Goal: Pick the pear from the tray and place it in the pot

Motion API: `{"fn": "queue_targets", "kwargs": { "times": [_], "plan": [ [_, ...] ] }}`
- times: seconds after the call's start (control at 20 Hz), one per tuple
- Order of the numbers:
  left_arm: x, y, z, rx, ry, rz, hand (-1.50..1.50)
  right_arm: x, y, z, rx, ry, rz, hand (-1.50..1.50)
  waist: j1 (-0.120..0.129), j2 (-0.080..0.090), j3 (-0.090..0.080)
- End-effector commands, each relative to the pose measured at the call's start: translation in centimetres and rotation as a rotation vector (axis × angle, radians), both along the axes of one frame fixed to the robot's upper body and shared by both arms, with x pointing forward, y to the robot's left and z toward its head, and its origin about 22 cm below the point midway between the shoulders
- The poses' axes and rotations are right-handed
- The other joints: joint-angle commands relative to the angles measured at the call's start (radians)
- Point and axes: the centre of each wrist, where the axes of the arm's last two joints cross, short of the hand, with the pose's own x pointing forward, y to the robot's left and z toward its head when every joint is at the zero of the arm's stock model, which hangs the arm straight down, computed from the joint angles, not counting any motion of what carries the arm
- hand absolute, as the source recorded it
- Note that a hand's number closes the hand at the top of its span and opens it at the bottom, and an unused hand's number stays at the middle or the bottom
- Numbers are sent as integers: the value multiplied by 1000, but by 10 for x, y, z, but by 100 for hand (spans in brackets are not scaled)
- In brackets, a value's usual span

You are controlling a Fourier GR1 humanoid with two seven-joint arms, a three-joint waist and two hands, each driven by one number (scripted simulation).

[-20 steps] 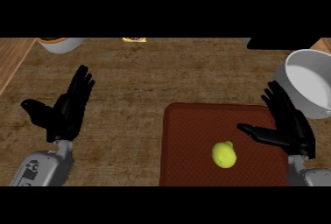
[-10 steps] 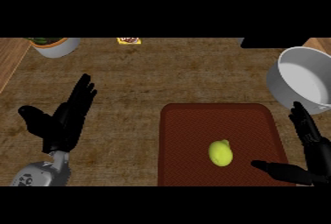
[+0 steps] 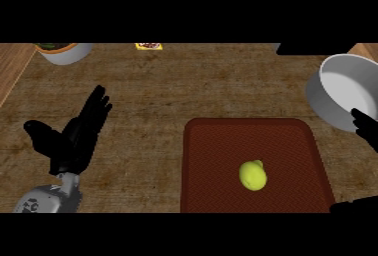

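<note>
small yellow-green pear: loose on dark red rectangular tray, right of centre. likely light, stiff, smooth; take across its belly. grey round pot: past tray's far right corner. left hand, left of tray: released. right hand, tray's right: spread, empty.

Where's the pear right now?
Head view: the pear lies on the brown tray at lower right, the white pot beyond it at the right edge.
</note>
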Motion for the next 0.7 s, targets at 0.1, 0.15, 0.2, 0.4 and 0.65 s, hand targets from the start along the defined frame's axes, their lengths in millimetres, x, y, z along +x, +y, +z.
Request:
{"fn": "queue_targets", "kwargs": {
  "times": [0.1,0.15,0.2,0.4,0.65],
  "plan": [
    [5,3,-4,4,-12,-5,0,25,5,41,-42,222,39,-150,18,5,0],
    [3,-8,5,6,-14,-34,0,26,12,40,-56,239,34,-150,15,3,1],
    [7,-13,1,-19,-16,-23,0,25,13,37,-64,271,48,-150,8,2,1],
    [6,7,13,-17,-13,-12,0,45,29,14,-39,318,39,-150,9,2,2],
    [-16,7,-1,-7,-7,-12,0,46,18,-7,-51,421,61,-150,7,1,2]
  ]
}}
